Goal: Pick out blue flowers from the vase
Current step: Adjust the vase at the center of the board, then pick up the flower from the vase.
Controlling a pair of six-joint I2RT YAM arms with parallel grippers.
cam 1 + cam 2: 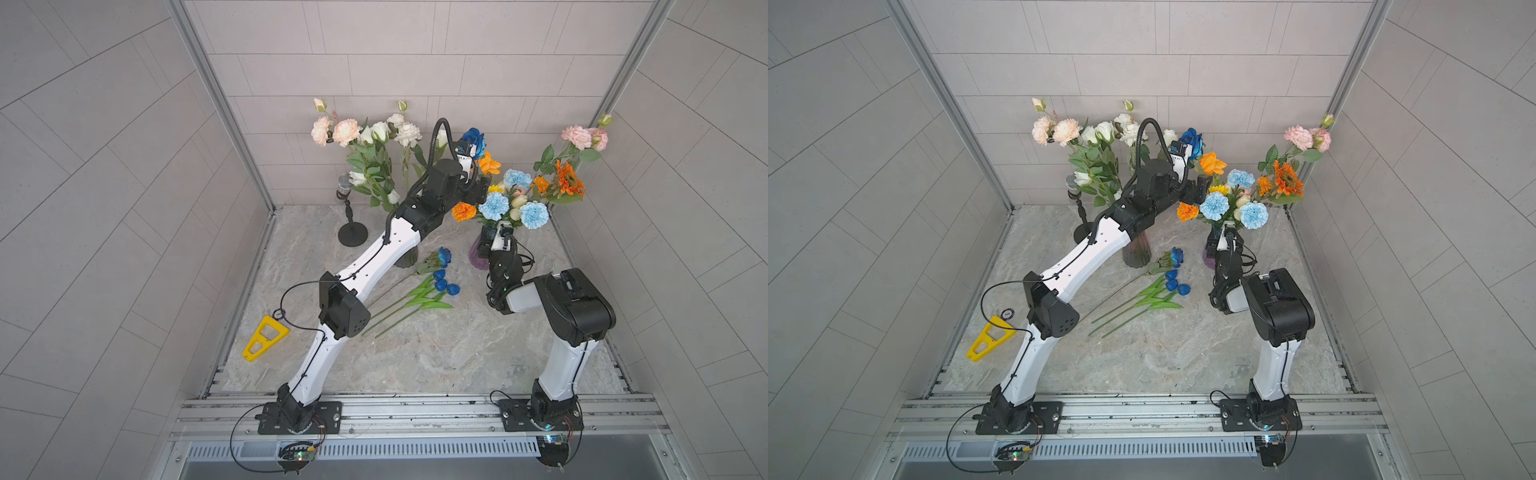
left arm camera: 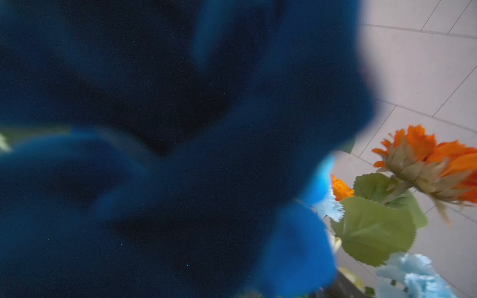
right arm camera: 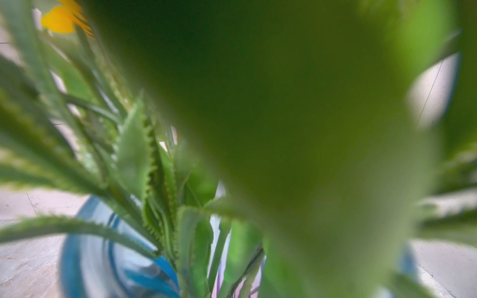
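The purple glass vase (image 1: 475,258) stands at the back right with a mixed bouquet. A deep blue rose (image 1: 475,138) rises above it, and its blurred petals (image 2: 180,129) fill the left wrist view. My left gripper (image 1: 481,188) is in among the stems just under that rose, its jaws hidden. Three pale blue carnations (image 1: 493,205) sit lower in the bouquet. My right gripper (image 1: 484,244) is against the vase's neck, and its grip cannot be made out. The right wrist view shows mostly leaves and the vase's rim (image 3: 77,258). A blue rose (image 1: 444,256) and three blue tulips (image 1: 441,284) lie on the table.
A dark vase (image 1: 405,261) of white and peach flowers stands behind my left forearm. A microphone on a stand (image 1: 352,236) is at the back left. A yellow triangular tool (image 1: 266,336) lies at the left edge. Orange blooms (image 1: 567,178) and pink carnations (image 1: 577,137) lean right.
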